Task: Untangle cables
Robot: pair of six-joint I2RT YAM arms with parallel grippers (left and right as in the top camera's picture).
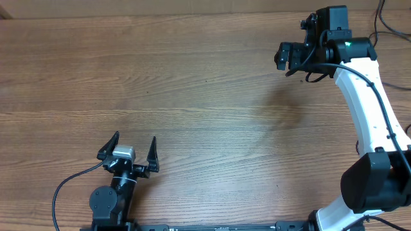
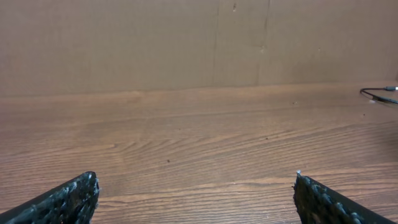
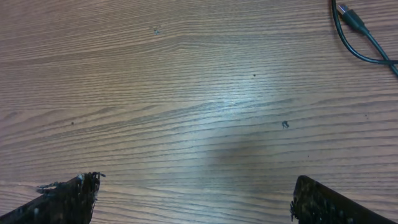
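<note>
The cables (image 3: 351, 18) lie on the table (image 1: 192, 96) near its far right corner, well apart from both grippers. The right wrist view shows thin black cord curving in a loop, with a dark moulded plug at one end. The left wrist view catches only a thin black bend with a pale tip. How many cords there are I cannot tell. The left gripper (image 1: 134, 144) is spread wide, holding nothing. The right gripper (image 3: 194, 183) also gapes wide over bare wood.
</note>
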